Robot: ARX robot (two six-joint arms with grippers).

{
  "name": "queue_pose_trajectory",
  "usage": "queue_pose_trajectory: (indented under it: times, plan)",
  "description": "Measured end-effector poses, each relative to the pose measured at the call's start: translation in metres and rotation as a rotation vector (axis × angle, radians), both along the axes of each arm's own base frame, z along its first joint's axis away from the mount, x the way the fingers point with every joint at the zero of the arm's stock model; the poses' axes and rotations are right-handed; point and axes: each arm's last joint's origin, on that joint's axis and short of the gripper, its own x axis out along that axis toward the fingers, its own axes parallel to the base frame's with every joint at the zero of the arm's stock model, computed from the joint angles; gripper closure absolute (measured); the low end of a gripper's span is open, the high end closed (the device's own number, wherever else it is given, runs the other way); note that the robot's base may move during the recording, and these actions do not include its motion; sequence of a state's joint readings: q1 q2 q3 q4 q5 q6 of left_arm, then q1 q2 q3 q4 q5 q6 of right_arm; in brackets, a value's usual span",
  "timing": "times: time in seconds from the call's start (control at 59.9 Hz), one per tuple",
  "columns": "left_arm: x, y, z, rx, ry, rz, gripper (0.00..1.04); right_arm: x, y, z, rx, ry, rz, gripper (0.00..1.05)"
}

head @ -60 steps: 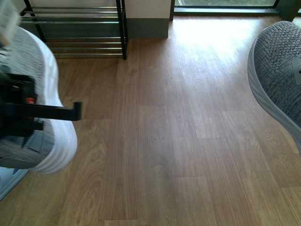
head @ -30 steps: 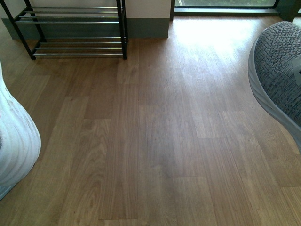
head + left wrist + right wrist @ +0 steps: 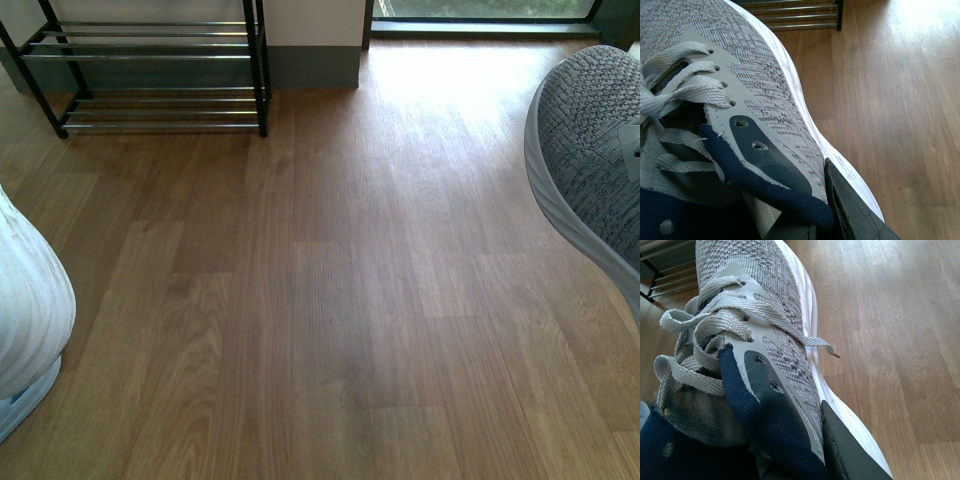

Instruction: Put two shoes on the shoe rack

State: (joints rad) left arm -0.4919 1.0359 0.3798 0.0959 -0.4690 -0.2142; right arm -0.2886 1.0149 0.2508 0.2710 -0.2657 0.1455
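The left shoe is hanging at the left edge of the front view, white sole facing the camera and clear of the wooden floor; the right shoe is filling the upper right of that frame, grey knit upper showing, likewise lifted. Each is being carried by its collar. In the left wrist view the left gripper is pinching the side wall of the left shoe, one dark finger lying flat against the outside by the navy lining, its partner hidden inside. The right gripper is clamping the right shoe the same way. That grip is probably leaving the toes pointing ahead, so the soles can go down flat on the rods. The shoe rack is standing in the upper left of the front view, well apart from both shoes, its chrome rods bare; both shoes are yet to be brought to it.
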Motion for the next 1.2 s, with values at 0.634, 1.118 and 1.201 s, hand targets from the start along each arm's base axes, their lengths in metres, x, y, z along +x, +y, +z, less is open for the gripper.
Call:
queue_pose_trajectory:
  times: [0.634,1.118,1.201]
  plan:
    - [-0.0001,0.0000,-0.0002,0.000,0.001,-0.001,1.03,0.0000,-0.0001,0.0000,-0.001,0.000,-0.002,1.03]
    - [-0.0001,0.0001,-0.0002,0.001,0.000,0.001,1.03,0.0000,0.0000,0.0000,0.000,0.000,0.001,1.03]
    - [-0.0003,-0.0006,-0.0003,-0.002,0.002,-0.008,1.03,0.0000,-0.0004,0.0000,-0.003,0.001,-0.008,1.03]
